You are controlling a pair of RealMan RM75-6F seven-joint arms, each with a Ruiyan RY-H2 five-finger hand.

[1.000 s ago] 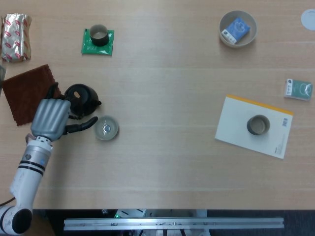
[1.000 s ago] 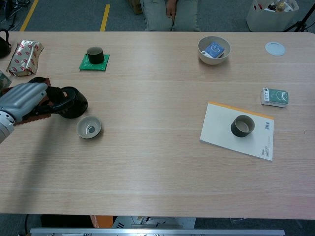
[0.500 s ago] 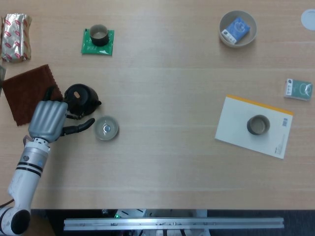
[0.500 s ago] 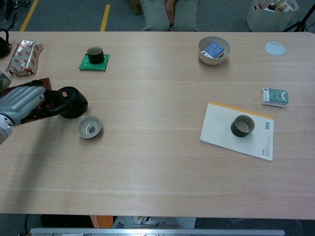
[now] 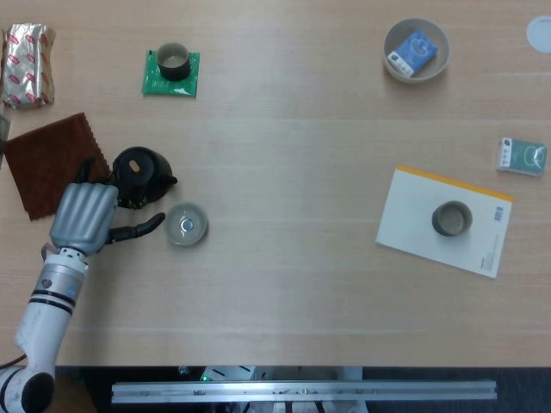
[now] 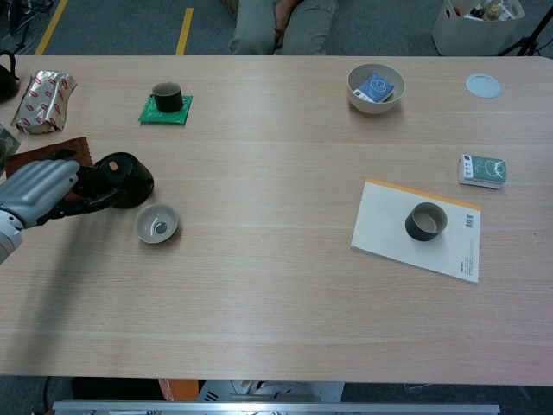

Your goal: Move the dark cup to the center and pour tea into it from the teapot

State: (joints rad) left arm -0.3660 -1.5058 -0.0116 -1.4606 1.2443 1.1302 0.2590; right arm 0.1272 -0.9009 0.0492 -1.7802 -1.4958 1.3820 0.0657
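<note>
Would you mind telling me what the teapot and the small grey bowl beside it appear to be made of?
The teapot looks like dark glazed ceramic or cast iron: black all over with a faint sheen; the pictures cannot settle which. The small grey bowl seems to be glazed ceramic, with a smooth pale grey wall and a bright highlight at its bottom.

The dark cup (image 5: 175, 62) stands upright on a green mat at the far left of the surface (image 5: 293, 155), its pale inside showing. The teapot (image 5: 141, 172), black, round and squat, sits upright nearer the left edge, spout pointing right, well apart from the cup.
</note>
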